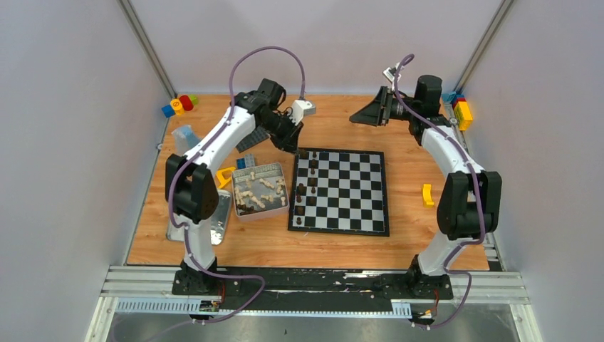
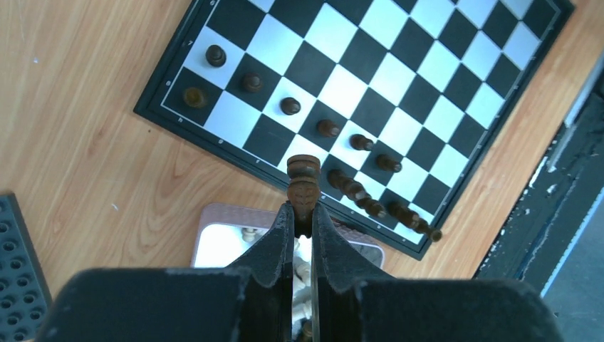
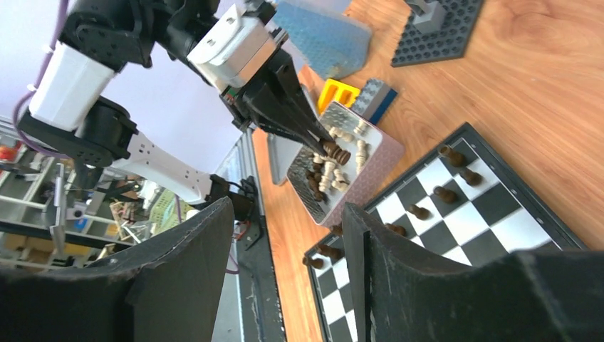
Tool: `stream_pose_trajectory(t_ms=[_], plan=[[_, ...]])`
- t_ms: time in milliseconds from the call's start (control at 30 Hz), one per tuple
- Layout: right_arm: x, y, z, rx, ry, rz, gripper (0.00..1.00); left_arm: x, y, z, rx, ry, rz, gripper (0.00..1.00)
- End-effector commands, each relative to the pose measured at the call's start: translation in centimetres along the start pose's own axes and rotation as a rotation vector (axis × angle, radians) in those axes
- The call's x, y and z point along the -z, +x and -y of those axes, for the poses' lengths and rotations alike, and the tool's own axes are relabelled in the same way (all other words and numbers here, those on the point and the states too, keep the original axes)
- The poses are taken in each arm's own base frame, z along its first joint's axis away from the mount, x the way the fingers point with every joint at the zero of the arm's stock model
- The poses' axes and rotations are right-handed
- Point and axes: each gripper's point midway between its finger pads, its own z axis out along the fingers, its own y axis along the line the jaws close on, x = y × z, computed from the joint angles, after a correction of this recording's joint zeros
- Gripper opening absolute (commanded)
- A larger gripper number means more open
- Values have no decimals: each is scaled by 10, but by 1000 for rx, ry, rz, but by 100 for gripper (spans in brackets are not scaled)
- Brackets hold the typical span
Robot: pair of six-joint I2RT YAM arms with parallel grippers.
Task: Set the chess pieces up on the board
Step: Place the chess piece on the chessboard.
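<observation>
The board (image 1: 339, 229) lies mid-table, black and silvery-white, with dark brown chess pieces (image 1: 302, 189) standing along its two left files. My left gripper (image 1: 290, 144) hovers by the board's far left corner, shut on a dark brown chess piece (image 2: 303, 182) that sticks out past the fingertips (image 2: 286, 221). In the left wrist view the board (image 2: 370, 78) lies below it. My right gripper (image 1: 360, 114) hangs behind the board, open and empty; in the right wrist view the gripper (image 3: 288, 208) looks across at the left arm and the board (image 3: 498, 214).
A metal tin (image 1: 277, 171) with cream and dark pieces sits left of the board, its lid (image 1: 216, 226) further left. A grey studded baseplate (image 1: 249, 142), a yellow brick (image 1: 225, 176) and a blue block (image 1: 184, 135) lie nearby. Coloured bricks (image 1: 179, 105) sit back left, others (image 1: 461, 110) back right.
</observation>
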Motion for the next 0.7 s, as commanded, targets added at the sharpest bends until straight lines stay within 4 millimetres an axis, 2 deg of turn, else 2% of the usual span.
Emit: stream_pose_trajectory(t_ms=[0,133,167,367,667], plan=[[18,6,2,117,52,19,58,-2,4,-5,0,-47,-126,0],[24,22,5,126,78,3,58,-19,3,-14,-5,-68,-213,0],[34,20,10,132,101,20,58,-26,1,-18,-12,-79,-231,0],[49,31,12,167,133,33,57,-49,10,-30,-21,-133,-351,0],[62,33,13,141,119,42,57,-67,24,-43,-40,-176,-431,0]])
